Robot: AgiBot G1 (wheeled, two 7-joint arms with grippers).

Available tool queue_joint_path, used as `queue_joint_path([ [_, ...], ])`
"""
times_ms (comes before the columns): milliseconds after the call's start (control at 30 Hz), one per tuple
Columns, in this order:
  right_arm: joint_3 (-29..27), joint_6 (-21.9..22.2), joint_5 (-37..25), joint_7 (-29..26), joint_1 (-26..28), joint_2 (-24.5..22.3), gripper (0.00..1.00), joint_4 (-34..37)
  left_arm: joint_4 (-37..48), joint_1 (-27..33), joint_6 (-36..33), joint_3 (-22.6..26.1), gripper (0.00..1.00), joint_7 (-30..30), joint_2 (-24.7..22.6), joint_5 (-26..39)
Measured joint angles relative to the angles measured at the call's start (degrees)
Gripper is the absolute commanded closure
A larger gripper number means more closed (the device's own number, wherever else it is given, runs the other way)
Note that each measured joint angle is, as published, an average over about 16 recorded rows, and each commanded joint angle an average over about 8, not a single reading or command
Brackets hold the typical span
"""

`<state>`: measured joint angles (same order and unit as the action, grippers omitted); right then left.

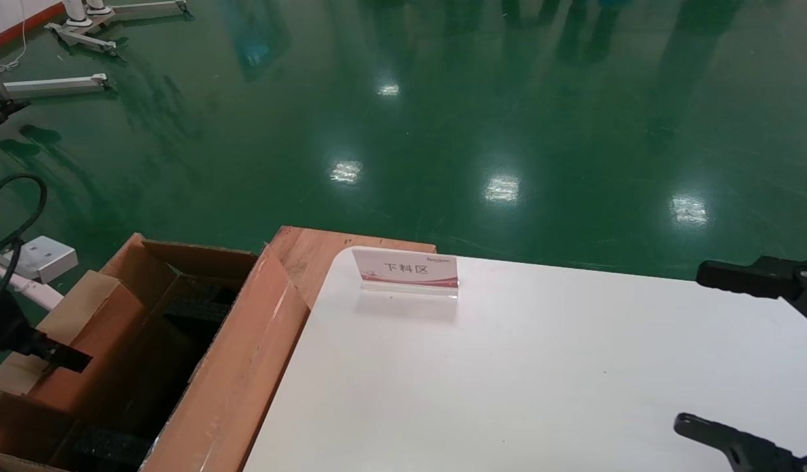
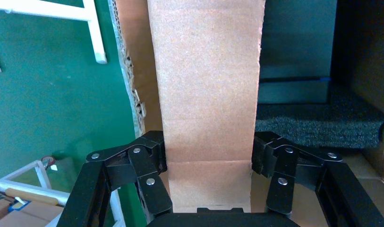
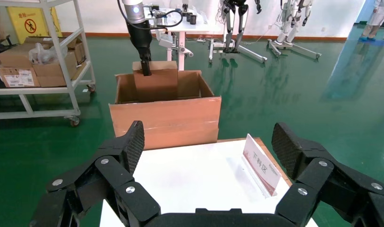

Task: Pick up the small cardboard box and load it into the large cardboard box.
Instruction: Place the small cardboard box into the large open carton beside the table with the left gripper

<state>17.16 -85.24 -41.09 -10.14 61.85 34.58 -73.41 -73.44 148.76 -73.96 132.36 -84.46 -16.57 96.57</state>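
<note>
Cardboard is filling our left wrist view: our left gripper point(image 2: 209, 163) is clamping the small cardboard box point(image 2: 206, 85) between its fingers point(image 2: 149, 163), holding it inside the open top of the large cardboard box point(image 1: 239, 367), above the black foam point(image 2: 317, 120). Our right gripper point(image 3: 206, 151) is hovering with fingers spread wide over the white table point(image 1: 541, 367), near the sign point(image 1: 406, 270).

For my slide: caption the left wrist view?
Left gripper clamps the small cardboard box above the large cardboard box's black foam.
</note>
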Motion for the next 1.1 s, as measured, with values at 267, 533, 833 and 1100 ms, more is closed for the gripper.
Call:
queue_joint_path([
  [267,0.02,0.01,0.02,0.01,0.01,-0.01,0.00,0.00,1.49,-2.86,2.68,0.69,1.00,-0.75,-0.98,-0.60],
  [533,0.05,0.02,0.03,0.02,0.01,-0.02,0.00,0.00,3.70,-5.22,4.29,1.39,1.00,-0.78,-1.91,-0.86],
  [833,0.06,0.04,0.05,0.04,0.01,-0.03,0.00,0.01,6.03,-7.03,4.79,1.93,0.24,-0.44,-3.15,-1.25],
  [1100,0.07,0.05,0.06,0.04,0.00,-0.04,0.00,0.01,6.78,-7.54,4.73,2.07,0.00,-0.34,-3.68,-1.45],
])
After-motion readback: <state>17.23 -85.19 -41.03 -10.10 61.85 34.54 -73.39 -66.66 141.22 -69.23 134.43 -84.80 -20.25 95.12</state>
